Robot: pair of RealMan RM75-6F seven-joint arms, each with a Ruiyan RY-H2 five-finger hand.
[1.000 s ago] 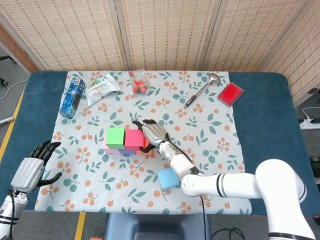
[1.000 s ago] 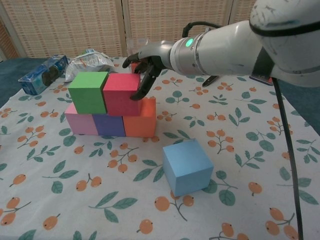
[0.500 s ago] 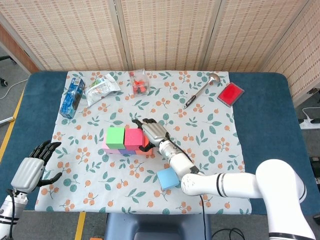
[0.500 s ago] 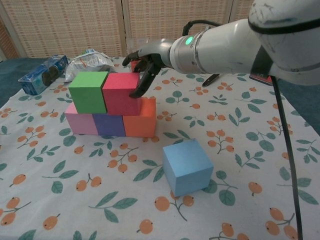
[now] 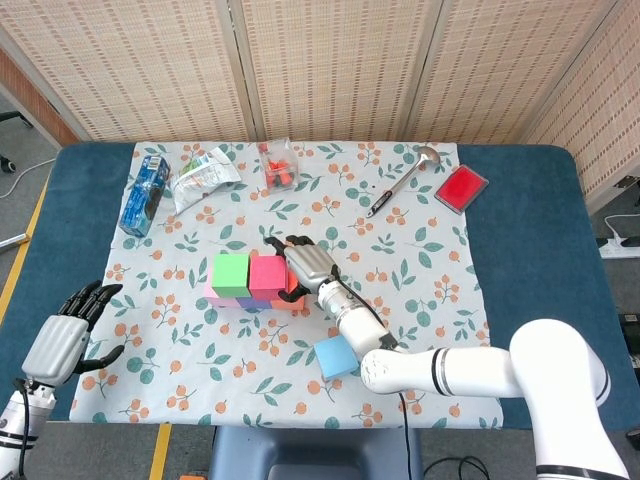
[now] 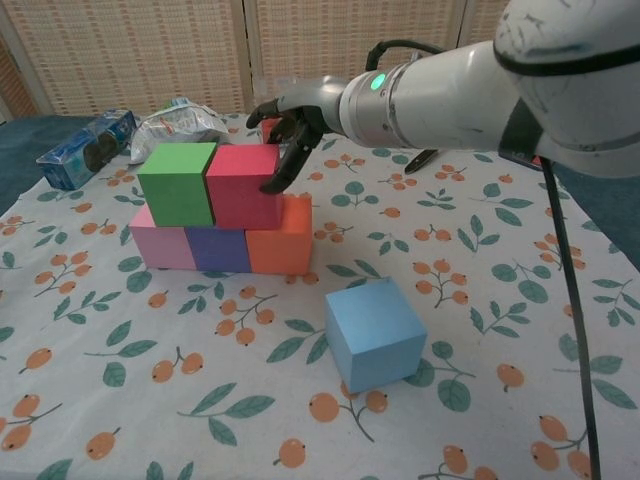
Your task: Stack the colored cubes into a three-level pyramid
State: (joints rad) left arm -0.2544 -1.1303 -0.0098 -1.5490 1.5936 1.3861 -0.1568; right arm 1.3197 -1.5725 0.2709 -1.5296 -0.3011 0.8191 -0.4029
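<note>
Two levels of the pyramid stand complete. The bottom row runs pink cube (image 6: 160, 247), purple cube (image 6: 222, 250), orange cube (image 6: 282, 240), side by side and touching. On it rest the green cube (image 6: 176, 184) and the red cube (image 6: 243, 186), also touching. The right robot hand (image 6: 296, 121) sits at the red cube's right edge, fingertips (image 6: 272, 185) on or just off its side face; it grips nothing, fingers curled downward. The blue cube (image 6: 374, 333) lies on the desk's patterned cloth (image 6: 480, 300), below and nearer the robot than this hand, apart from the stack. The left robot hand (image 5: 62, 338) rests idle, fingers apart, well left of the cubes. Remaining step, by judgement: lift the blue cube onto the green and red pair.
</note>
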